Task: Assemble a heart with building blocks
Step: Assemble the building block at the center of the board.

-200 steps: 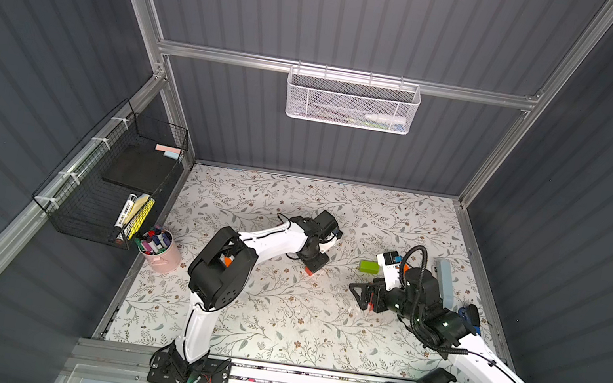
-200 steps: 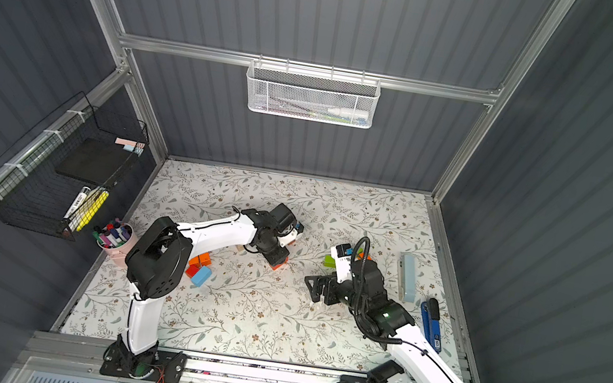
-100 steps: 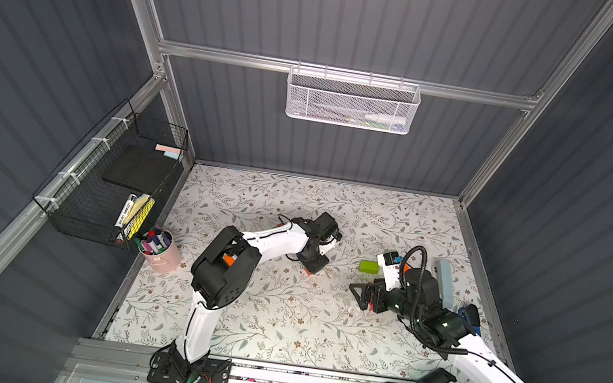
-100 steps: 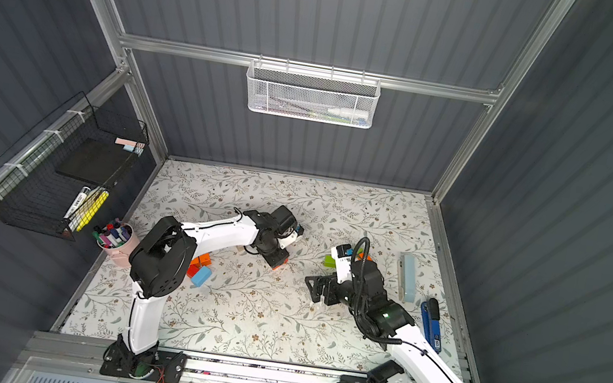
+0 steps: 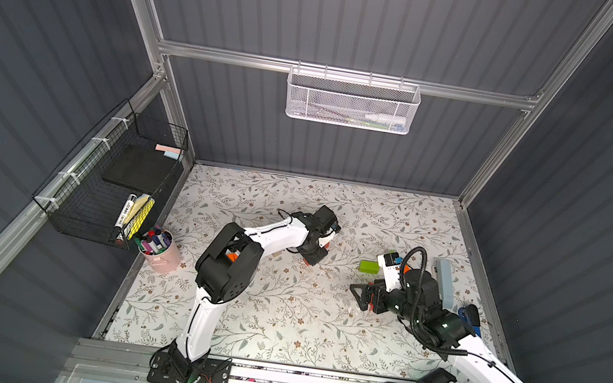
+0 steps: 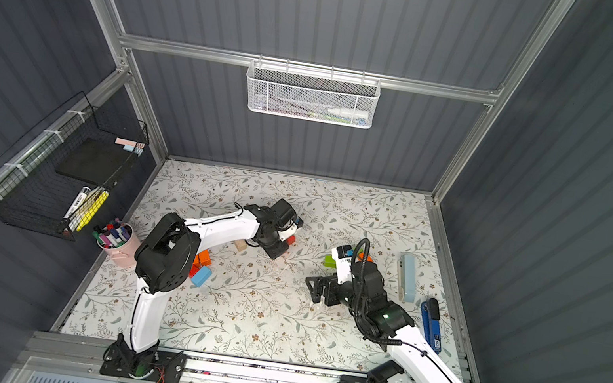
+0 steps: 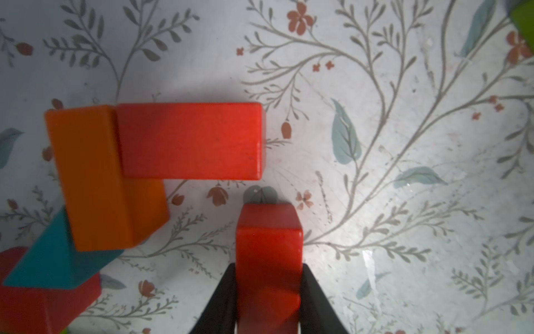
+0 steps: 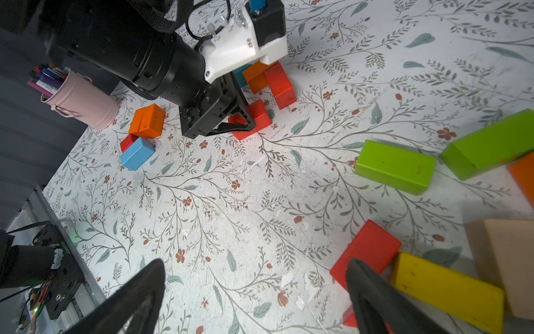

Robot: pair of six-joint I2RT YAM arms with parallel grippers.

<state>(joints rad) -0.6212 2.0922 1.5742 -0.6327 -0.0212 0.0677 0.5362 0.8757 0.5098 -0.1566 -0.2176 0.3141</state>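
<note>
Early days — left hand point(image 7: 268, 270) clamped on a red block point(image 7: 268, 237), just short of a red brick point(image 7: 190, 141), orange brick point(image 7: 95, 179) and teal wedge point(image 7: 52, 260) touching ahead of it. Right hand point(image 8: 255, 269) gapes empty; green bricks point(image 8: 394, 166) ahead lie loose — no heart yet.

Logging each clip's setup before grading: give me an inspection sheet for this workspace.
Surface: floral tabletop.
Job's things: red block in left gripper; red brick, orange block, teal wedge clustered beside it; green bricks, yellow brick, tan block near right gripper.
Clutter: pink marker cup, blue tool, pale bar.
Grippers: left gripper shut on red block; right gripper open, empty.
Cables: black cable looped over right wrist.
Surroundings: black wire basket, white mesh basket on walls.
</note>
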